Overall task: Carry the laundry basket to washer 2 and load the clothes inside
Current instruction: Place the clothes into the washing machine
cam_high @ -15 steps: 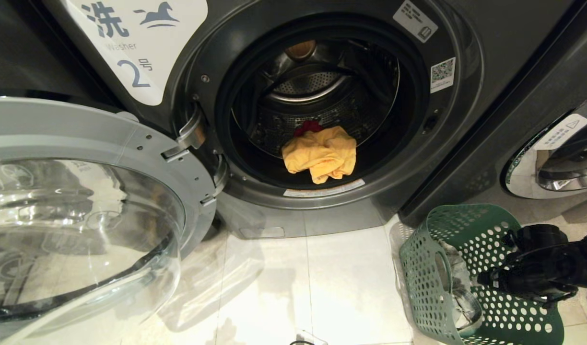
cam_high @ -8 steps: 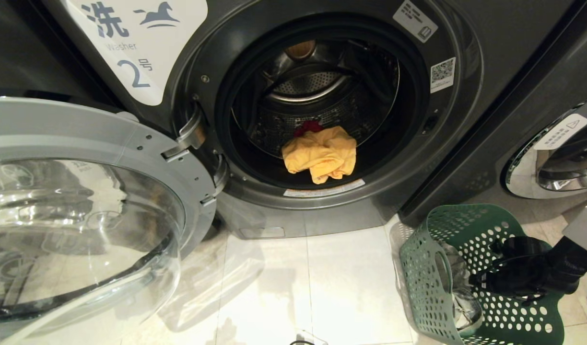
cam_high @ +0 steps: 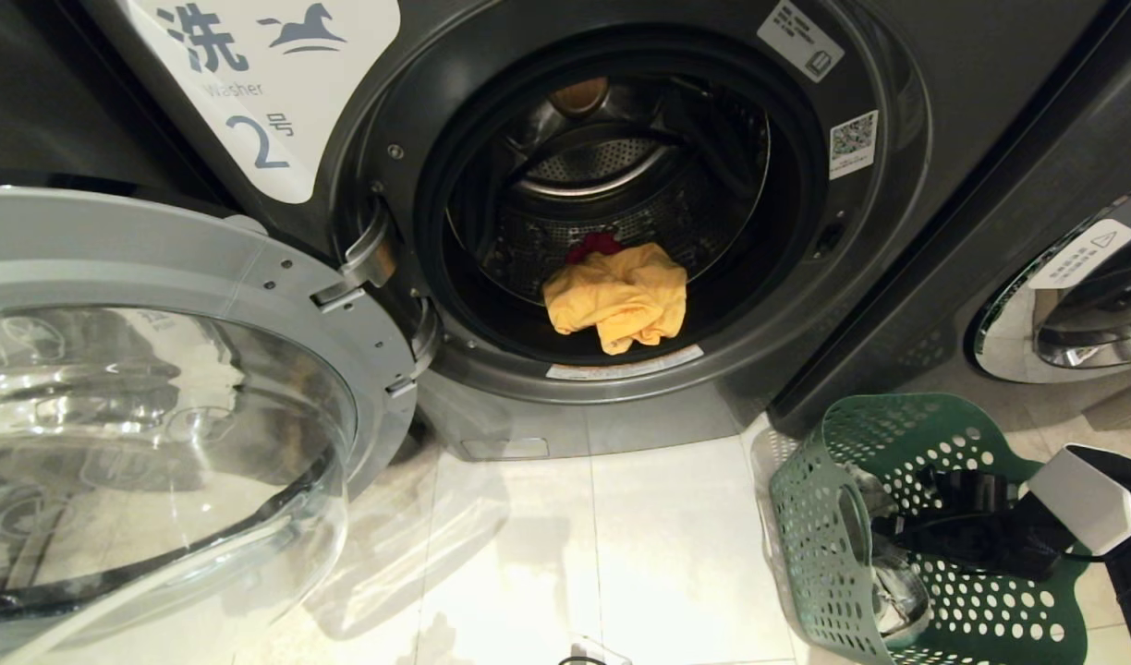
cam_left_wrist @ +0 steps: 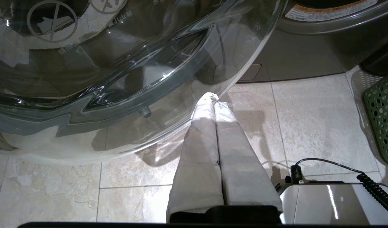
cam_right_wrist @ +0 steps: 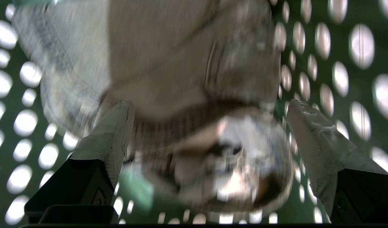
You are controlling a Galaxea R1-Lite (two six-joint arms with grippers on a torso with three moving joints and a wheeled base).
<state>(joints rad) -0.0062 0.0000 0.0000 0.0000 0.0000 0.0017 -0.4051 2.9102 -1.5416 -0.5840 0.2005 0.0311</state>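
— Reaching down inside the laundry basket [cam_high: 898, 591], the right gripper [cam_high: 884, 531] has its fingers [cam_right_wrist: 110, 136] spread wide apart, with nothing between them.

— What lies ahead of those fingers?

— The grey garment [cam_right_wrist: 168, 79], bunched at the bottom of the basket, just beyond the tips; contact cannot be judged through the blur.

— And the rest of the clothes?

— Well away from that hand, in the drum of washer 2 [cam_high: 612, 231]: the yellow garment [cam_high: 618, 297] sits at the front lip, the pink-red garment [cam_high: 593, 245] peeking out behind it. The washer door [cam_high: 159, 397] stands swung open.

— The other arm?

— The left gripper [cam_left_wrist: 213, 98] hangs pinched closed and empty above the tiled floor [cam_left_wrist: 308, 120], its tips just beside the door's glass.
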